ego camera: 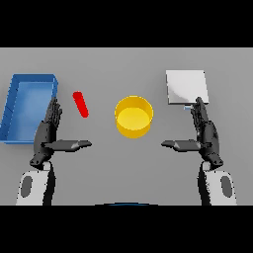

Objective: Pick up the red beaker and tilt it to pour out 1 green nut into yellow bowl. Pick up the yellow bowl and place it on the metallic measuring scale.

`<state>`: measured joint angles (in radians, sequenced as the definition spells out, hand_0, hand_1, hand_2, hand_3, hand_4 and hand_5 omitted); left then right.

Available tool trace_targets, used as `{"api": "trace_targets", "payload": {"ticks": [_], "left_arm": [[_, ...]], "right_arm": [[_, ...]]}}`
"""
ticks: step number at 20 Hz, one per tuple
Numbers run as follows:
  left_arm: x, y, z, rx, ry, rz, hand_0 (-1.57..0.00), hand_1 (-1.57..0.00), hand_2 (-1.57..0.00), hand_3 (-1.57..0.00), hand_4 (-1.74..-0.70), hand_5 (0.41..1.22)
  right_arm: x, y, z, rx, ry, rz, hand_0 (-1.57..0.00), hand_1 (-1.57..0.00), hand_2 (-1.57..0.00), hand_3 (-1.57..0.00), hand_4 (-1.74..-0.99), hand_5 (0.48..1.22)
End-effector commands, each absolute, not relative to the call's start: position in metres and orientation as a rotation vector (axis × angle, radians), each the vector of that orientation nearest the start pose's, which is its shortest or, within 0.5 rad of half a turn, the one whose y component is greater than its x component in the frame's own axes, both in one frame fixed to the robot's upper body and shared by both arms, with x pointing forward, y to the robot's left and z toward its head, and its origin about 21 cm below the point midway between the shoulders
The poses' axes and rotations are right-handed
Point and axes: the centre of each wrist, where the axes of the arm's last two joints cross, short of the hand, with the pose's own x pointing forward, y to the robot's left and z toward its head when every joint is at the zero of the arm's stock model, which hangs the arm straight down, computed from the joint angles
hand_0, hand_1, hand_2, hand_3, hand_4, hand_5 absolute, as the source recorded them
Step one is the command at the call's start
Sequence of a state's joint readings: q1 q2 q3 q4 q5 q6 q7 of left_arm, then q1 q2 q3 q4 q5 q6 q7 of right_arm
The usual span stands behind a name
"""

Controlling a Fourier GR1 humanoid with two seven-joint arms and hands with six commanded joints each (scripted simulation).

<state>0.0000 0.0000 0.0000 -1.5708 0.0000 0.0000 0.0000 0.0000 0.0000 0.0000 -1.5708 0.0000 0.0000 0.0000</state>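
A slim red beaker (80, 104) stands upright on the grey table, left of centre. To its right stands the yellow bowl (133, 116); I see nothing inside it. The metallic measuring scale (186, 87) is a flat light square at the back right. My left hand (48, 133) is open, fingers straight and thumb pointing right, a little below and left of the beaker. My right hand (204, 132) is open too, thumb pointing left, just below the scale's near edge and right of the bowl. No green nut is visible.
A blue tray (15, 106) with raised walls stands at the far left, right beside my left hand's fingertips.
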Motion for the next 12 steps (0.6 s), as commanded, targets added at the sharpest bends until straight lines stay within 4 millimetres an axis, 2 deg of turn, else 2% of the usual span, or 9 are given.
{"api": "trace_targets", "payload": {"ticks": [1,6,7,9,12], "left_arm": [[0.248,0.230,-0.003,0.001,-1.572,0.001,0.00,0.00,0.00,0.00,-1.14,0.660],[0.243,0.236,-0.003,0.008,-1.577,0.003,0.00,0.00,0.00,0.00,-1.14,0.660],[0.230,0.237,0.003,0.039,-1.623,-0.092,0.00,0.00,0.00,0.00,-1.14,0.660],[0.214,0.232,0.011,0.056,-1.641,-0.191,0.00,0.00,0.00,0.00,-1.14,0.660],[0.206,0.231,0.022,0.074,-1.619,-0.230,0.00,0.00,0.00,0.00,-1.14,0.657]], "right_arm": [[0.248,-0.227,-0.003,0.000,-1.572,-0.001,0.00,0.00,0.00,0.00,-1.071,0.578],[0.243,-0.224,-0.005,0.001,-1.578,-0.002,0.00,0.00,0.00,0.00,-1.071,0.578],[0.234,-0.227,-0.001,-0.109,-1.659,0.126,0.00,0.00,0.00,0.00,-1.071,0.578],[0.226,-0.219,0.005,-0.211,-1.715,0.259,0.00,0.00,0.00,0.00,-1.066,0.576],[0.224,-0.214,0.011,-0.242,-1.715,0.303,0.00,0.00,0.00,0.00,-1.084,0.585]]}}
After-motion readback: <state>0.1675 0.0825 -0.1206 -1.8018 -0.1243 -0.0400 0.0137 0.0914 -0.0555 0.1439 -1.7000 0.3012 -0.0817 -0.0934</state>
